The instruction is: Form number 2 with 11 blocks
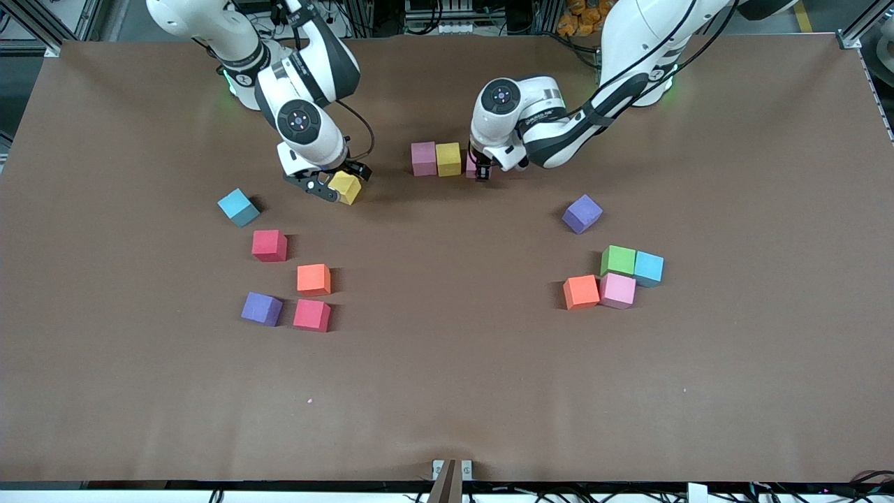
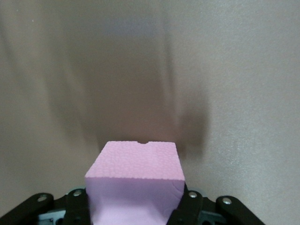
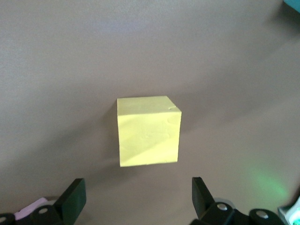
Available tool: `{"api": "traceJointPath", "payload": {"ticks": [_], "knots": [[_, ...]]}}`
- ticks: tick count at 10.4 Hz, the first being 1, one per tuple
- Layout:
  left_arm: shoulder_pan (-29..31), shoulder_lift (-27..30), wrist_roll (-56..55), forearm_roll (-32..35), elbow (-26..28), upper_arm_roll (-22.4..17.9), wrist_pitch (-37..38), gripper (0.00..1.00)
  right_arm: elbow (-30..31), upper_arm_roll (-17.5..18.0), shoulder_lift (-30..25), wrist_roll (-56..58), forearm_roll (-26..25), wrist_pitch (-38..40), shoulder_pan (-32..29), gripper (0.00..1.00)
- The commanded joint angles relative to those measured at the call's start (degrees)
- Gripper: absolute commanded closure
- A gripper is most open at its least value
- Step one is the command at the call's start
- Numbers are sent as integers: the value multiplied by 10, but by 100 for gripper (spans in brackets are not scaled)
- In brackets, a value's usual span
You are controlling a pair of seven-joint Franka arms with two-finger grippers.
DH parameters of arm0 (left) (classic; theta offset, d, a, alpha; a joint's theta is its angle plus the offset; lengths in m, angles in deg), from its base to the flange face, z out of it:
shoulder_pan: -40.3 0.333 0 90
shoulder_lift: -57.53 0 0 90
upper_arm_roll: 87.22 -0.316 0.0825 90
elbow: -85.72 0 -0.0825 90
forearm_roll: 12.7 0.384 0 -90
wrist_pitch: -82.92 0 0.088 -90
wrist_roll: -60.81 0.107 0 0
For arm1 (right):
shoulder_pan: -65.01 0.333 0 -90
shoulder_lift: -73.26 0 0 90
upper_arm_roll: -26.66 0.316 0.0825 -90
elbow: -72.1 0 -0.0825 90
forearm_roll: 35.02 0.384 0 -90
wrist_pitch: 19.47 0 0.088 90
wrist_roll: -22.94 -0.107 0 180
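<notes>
- Your right gripper [image 1: 334,187] hangs over the table [image 1: 447,391] toward the robots' edge, jaws wide apart, holding nothing. The loose yellow cube [image 3: 148,131] sits square between the fingertips, just ahead of them, so a straight drop looks enough.
- Middle of that edge: a pink cube [image 1: 423,158] and a yellow cube [image 1: 448,158] touch, starting the number 2.
- Your left gripper [image 1: 481,170] is clamped on another pink cube [image 2: 136,180], right beside that yellow one.

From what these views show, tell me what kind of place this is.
Most likely a robotics lab workcell. A bare brown table holds only loose foam blocks. Aluminium framing and cable bundles run along its edge by the robots' bases. Two white arms work it: the left gripper grips a pink block, the right gripper hangs open over a yellow one.
</notes>
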Motion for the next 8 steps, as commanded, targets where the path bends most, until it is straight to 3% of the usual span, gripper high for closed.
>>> {"api": "traceJointPath", "payload": {"ticks": [1,8], "knots": [[-9,14,-143,18,13,8,-18,82,64,2,-28,11,-16,-81,3,0],[-19,-4,-149,22,0,7,-19,81,104,5,20,46,-16,-221,9,0]]}}
